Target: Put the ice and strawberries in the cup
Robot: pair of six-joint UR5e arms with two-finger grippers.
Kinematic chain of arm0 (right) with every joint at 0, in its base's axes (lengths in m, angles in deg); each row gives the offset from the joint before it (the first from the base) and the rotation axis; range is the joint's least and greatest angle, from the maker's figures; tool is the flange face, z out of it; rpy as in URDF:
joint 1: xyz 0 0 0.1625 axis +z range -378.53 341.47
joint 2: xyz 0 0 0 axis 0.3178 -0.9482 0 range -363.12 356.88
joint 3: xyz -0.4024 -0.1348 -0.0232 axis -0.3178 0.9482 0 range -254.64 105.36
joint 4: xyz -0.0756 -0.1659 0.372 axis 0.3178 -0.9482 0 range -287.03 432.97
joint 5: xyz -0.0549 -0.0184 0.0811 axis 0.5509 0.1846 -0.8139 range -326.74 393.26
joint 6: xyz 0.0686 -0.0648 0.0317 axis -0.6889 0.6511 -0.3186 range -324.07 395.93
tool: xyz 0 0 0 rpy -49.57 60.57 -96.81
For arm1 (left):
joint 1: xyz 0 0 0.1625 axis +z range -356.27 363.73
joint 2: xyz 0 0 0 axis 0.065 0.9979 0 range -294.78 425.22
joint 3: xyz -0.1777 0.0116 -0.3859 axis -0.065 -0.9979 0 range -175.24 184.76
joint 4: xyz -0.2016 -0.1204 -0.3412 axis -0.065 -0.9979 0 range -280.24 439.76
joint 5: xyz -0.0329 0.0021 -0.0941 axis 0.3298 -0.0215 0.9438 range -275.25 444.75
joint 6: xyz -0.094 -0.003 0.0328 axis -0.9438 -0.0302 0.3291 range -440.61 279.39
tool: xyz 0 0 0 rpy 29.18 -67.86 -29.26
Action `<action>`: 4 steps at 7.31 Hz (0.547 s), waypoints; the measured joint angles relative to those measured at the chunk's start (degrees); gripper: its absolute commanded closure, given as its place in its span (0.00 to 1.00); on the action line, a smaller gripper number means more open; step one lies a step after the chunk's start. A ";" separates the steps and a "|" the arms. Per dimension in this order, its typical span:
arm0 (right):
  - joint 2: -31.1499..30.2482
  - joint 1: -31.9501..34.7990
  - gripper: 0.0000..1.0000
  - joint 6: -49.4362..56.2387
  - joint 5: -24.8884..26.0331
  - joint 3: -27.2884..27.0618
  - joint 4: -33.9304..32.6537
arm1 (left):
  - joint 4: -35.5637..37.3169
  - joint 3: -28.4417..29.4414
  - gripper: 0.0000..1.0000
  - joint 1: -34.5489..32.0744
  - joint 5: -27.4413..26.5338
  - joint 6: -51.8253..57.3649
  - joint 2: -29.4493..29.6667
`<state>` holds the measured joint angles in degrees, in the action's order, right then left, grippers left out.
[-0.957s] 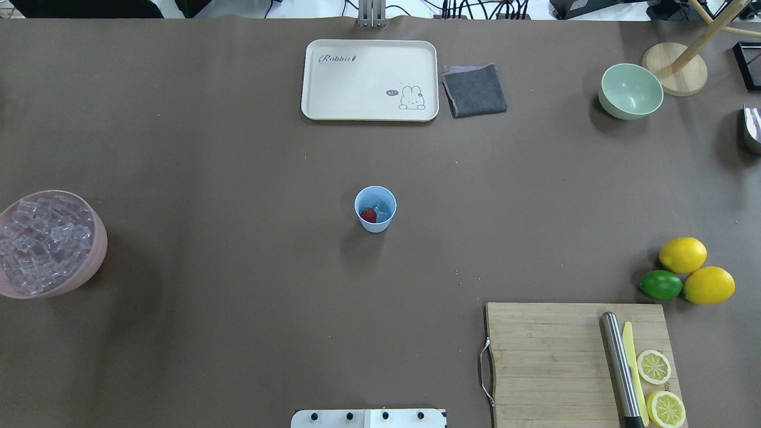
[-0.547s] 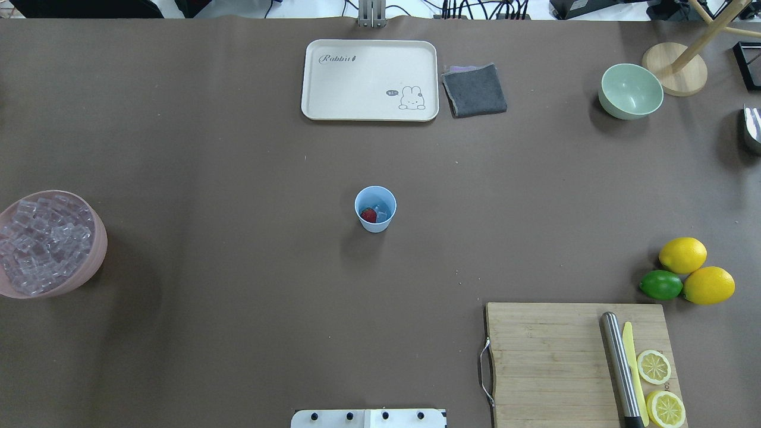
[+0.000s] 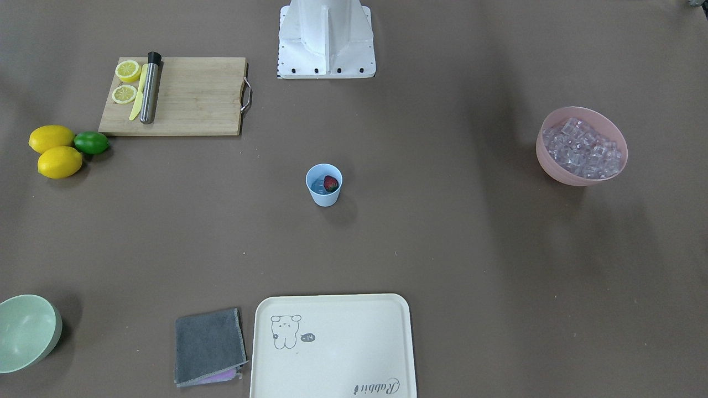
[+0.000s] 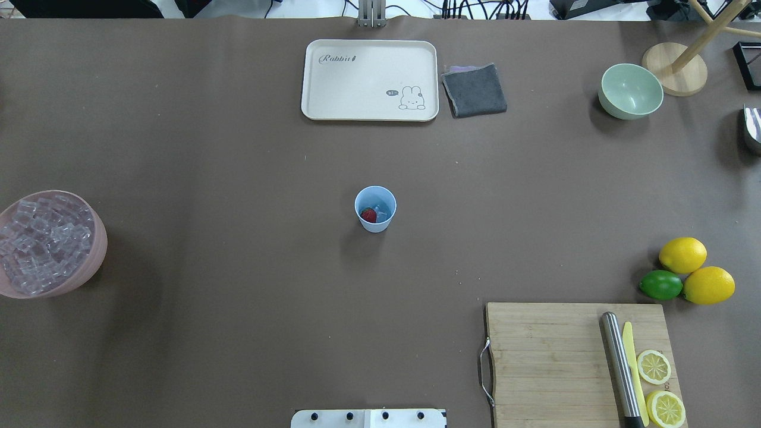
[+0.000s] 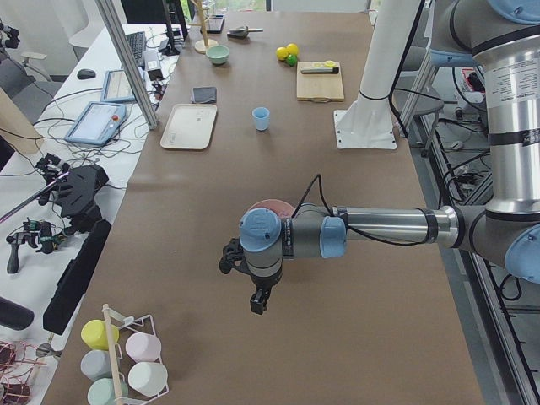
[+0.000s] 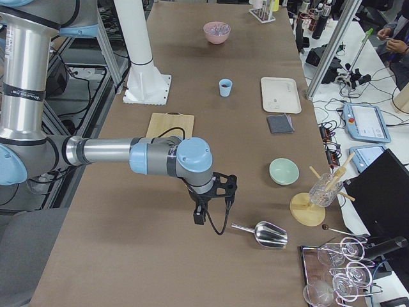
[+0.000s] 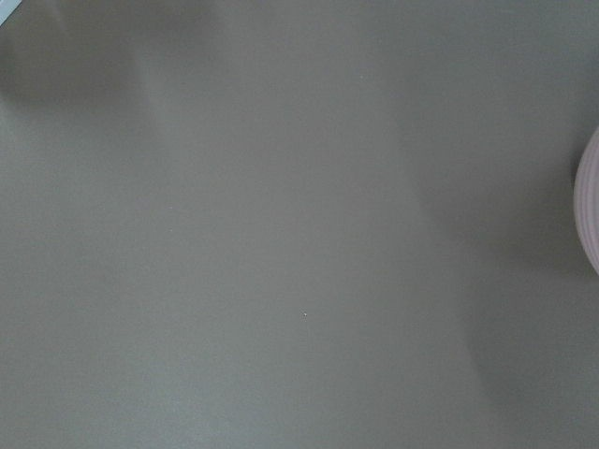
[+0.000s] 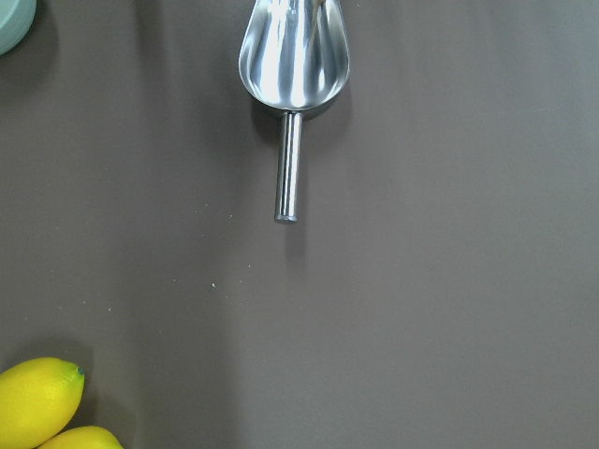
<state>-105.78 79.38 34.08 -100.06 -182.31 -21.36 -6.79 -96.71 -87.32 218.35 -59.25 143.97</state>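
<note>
The light blue cup (image 4: 376,221) stands upright at the middle of the table, also in the front-facing view (image 3: 324,196). The red strawberry (image 4: 368,215) lies inside it beside a few clear ice cubes (image 4: 382,210). Many more ice cubes (image 4: 41,244) fill the pink bowl (image 4: 98,249) at the table's left edge. My left gripper (image 5: 258,300) hangs above the table beyond the pink bowl, far from the cup. My right gripper (image 6: 200,217) hangs near the table's right end. Neither shows its fingers, so I cannot tell whether they are open or shut.
A cream tray (image 4: 315,107), a grey cloth (image 4: 474,90) and a pale green bowl (image 4: 631,90) lie at the far side. Two lemons (image 4: 682,254), a lime (image 4: 660,285) and a cutting board (image 4: 547,362) sit front right. A metal scoop (image 8: 295,65) lies under the right wrist.
</note>
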 measured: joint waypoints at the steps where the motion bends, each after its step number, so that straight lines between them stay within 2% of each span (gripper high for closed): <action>1: 0.00 -0.01 0.00 0.00 -0.01 -0.27 -0.04 | 0.00 0.05 0.01 0.00 0.00 0.00 0.00; 4: 0.00 -0.02 0.00 0.00 -0.01 -0.46 -0.07 | -0.02 0.18 0.01 0.04 0.00 0.00 0.00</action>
<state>-105.78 79.37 34.08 -100.07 -182.77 -21.43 -6.80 -96.53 -87.29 218.35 -59.26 143.97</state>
